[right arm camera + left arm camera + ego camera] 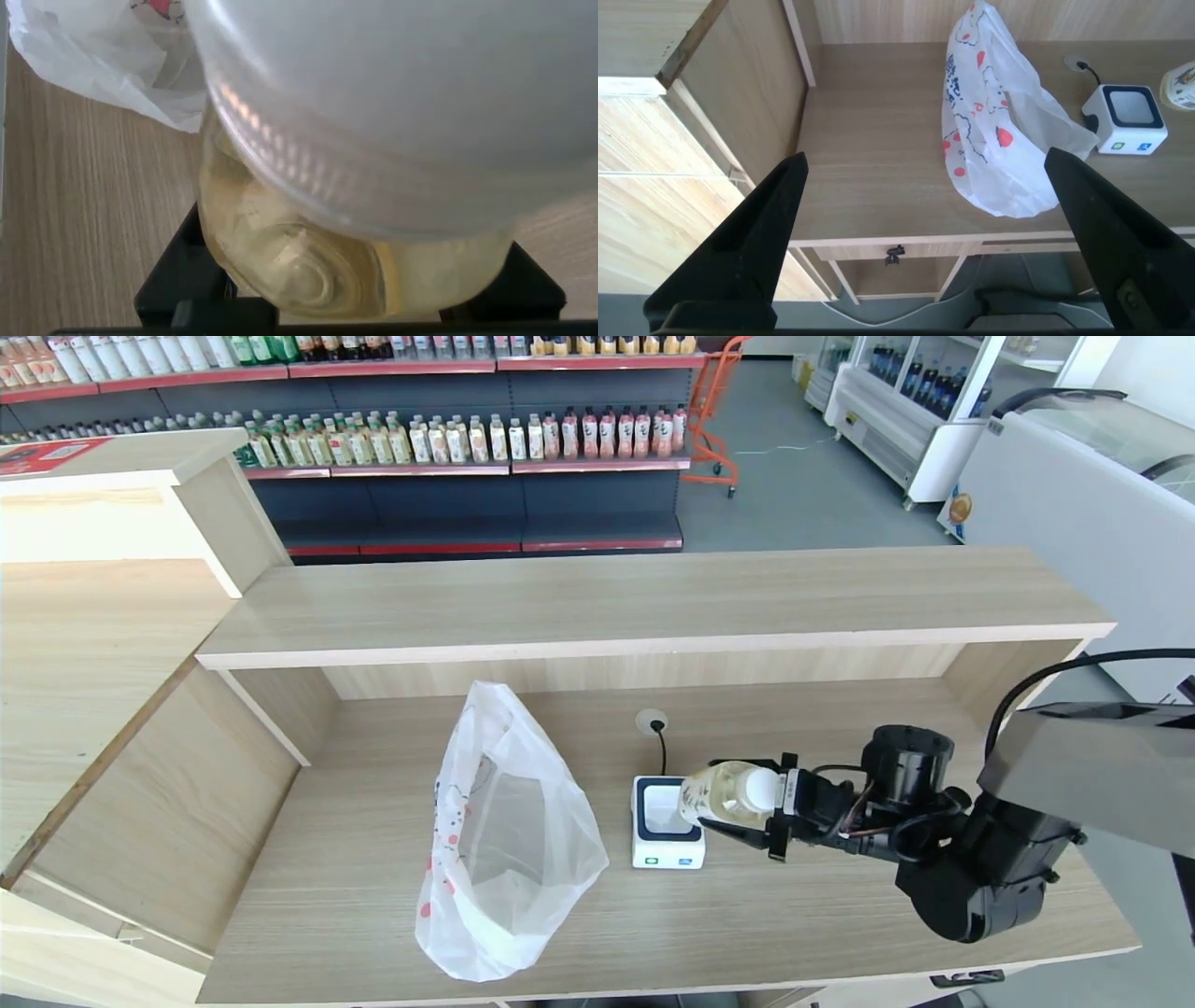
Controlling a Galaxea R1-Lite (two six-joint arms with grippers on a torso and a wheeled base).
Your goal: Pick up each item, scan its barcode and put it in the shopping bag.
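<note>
A bottle of pale yellow drink with a white cap (726,792) lies sideways in my right gripper (780,803), which is shut on its cap end. The bottle hangs just above the white barcode scanner (665,822) with its dark window, on the wooden counter. The bottle (327,243) looms close in the right wrist view, over the wooden counter. A white plastic shopping bag (499,845) with red dots stands open to the left of the scanner. My left gripper (924,233) is open, held off the counter's front edge, with the bag (994,121) and scanner (1128,117) beyond it.
The wooden counter (822,915) has a raised ledge (653,607) behind it and a side wall on the left. A cable runs from the scanner to a round hole (652,720). Store shelves of bottles (467,439) and coolers stand beyond.
</note>
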